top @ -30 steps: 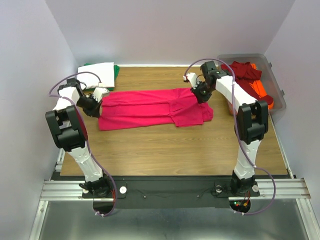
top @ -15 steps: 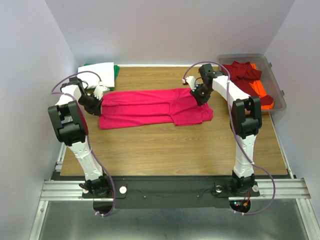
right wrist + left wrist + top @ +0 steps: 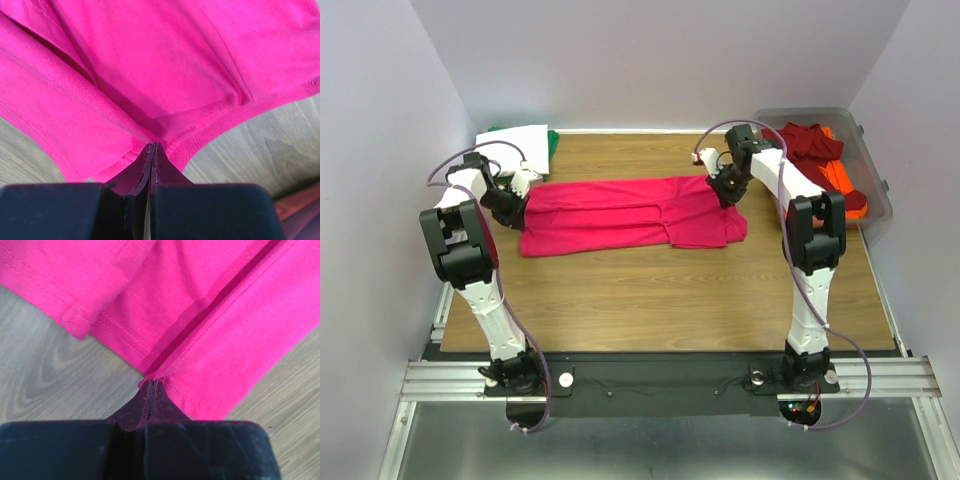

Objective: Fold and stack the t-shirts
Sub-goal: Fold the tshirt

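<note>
The pink tee [image 3: 620,212] lies stretched in a long flat band across the far half of the worktop [image 3: 650,300], parallel to the far edge. The left end effector [image 3: 520,207] is pressed together on the tee's left hem. The right end effector [image 3: 728,195] pinches a hemmed edge at its far right end. Bare wood runs along the whole near side. A white tee [image 3: 515,145] on a green tee [image 3: 552,140] sits at the far left corner. A dark red tee [image 3: 805,140] and an orange tee [image 3: 840,175] lie in the bin [image 3: 883,192] at the right edge.
</note>
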You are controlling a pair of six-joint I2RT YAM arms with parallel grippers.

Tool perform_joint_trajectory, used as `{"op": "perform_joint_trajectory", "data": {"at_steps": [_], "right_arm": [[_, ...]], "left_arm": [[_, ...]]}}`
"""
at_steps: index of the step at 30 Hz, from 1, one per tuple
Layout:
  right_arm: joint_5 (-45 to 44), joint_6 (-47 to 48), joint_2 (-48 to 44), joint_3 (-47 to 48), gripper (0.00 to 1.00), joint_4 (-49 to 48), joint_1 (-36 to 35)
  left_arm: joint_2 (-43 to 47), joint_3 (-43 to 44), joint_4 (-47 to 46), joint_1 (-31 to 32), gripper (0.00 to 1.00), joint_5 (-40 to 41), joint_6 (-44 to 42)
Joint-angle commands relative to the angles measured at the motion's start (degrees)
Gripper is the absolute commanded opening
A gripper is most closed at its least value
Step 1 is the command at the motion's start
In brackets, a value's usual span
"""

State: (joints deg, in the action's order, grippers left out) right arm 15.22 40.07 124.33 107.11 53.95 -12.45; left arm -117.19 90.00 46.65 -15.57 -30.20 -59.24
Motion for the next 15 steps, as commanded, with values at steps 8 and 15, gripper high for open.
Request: {"op": "perform_joint_trajectory", "data": {"at_steps": [8,15], "right_arm": [[-1.07,-2.53,1.26,3.89,0.39,0.63,1.9],[4.28,-7.64,-3.65,4.42,0.56,6.05,6.55]], "left_arm": [[-0.59,2.47,-1.48,1.16,0.27,-0.04,5.18],[9.15,-4.29,-4.2,-0.07,0.42,-1.8,6.33]]}}
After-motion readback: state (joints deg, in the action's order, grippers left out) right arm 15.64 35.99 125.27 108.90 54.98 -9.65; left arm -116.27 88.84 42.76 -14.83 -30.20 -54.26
